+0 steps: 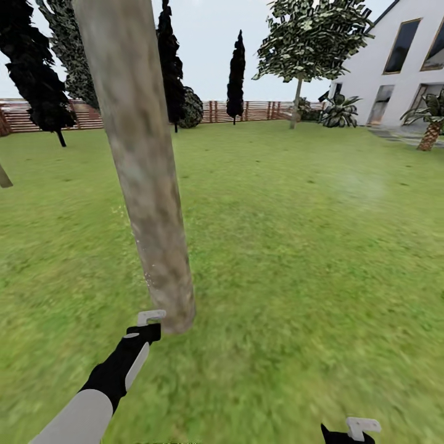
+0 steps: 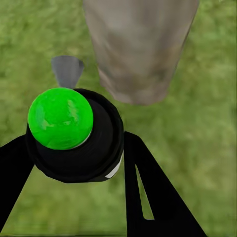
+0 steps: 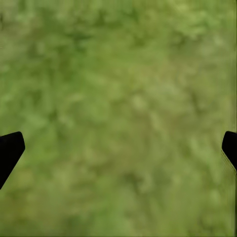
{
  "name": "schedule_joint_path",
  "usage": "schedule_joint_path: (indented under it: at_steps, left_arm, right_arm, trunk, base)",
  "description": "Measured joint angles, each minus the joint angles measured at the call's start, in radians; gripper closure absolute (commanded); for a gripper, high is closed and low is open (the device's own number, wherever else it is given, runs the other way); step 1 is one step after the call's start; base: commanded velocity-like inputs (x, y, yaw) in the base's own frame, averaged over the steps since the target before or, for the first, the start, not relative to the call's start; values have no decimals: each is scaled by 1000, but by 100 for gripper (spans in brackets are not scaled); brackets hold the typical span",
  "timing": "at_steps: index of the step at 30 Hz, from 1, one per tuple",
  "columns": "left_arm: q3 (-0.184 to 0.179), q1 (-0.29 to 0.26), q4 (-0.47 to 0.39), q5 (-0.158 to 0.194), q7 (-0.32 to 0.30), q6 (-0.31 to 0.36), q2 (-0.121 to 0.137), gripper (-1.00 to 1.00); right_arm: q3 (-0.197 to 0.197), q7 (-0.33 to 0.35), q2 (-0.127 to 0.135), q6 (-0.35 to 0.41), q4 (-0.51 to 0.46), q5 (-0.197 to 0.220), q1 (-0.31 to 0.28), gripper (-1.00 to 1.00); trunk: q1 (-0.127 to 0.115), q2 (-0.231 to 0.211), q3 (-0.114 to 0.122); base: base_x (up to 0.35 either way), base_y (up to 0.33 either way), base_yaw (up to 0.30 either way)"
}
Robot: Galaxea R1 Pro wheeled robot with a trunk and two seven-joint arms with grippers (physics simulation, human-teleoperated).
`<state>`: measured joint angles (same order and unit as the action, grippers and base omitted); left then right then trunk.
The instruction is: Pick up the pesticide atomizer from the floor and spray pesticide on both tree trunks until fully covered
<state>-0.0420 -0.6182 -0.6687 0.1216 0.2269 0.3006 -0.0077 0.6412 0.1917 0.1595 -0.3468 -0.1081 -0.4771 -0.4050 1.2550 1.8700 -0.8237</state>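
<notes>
A thick mottled grey-brown tree trunk [image 1: 143, 172] rises close in front of me, leaning slightly, with its base [image 2: 140, 49] on the lawn. My left gripper [image 1: 145, 330] [image 2: 74, 165] is shut on the pesticide atomizer [image 2: 74, 143], a dark round body with a bright green top. Its grey nozzle [image 2: 66, 69] faces the trunk's base, a short gap away. A white bracket [image 1: 151, 317] shows on top of the gripper. Tiny white specks of pesticide [image 1: 140, 246] dot the trunk's lower left edge. A second pale-trunked tree [image 1: 297, 98] stands far off. My right gripper [image 1: 354, 430] [image 3: 118, 148] hangs open over bare grass.
Green lawn [image 1: 296, 246] spreads all around. A brown slat fence [image 1: 259, 111] runs along the back, with dark cypresses [image 1: 235, 74] and a round bush [image 1: 191, 108]. A white house [image 1: 401, 55], a palm [image 1: 430, 126] and a paved patch [image 1: 401, 134] lie at the far right.
</notes>
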Motion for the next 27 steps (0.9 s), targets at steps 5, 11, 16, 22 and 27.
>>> schedule_joint_path:
  at_steps: [5,11,16,22,27]
  left_arm:
    - [0,0,0,0,0,0,0,100]
    - [1,0,0,0,2,0,0,100]
    - [1,0,-10,-1,0,0,4,100]
    - [-13,-16,-20,-4,-4,13,-66,100]
    - [-10,-20,-84,-16,-11,69,-85,100]
  right_arm:
    - [0,0,0,0,-1,0,0,-100]
    - [0,0,0,0,0,0,0,-100]
    - [0,-1,0,0,0,0,0,-100]
    - [0,-1,0,-1,0,0,0,-100]
    - [0,-1,0,-1,0,0,0,-100]
  trunk:
    - [0,0,0]
    - [0,0,0]
    - [0,0,0]
    - [0,0,0]
    - [0,0,0]
  base:
    - [0,-272,213]
    - [0,-272,89]
    - [0,-52,196]
    - [0,-1,6]
    - [0,0,0]
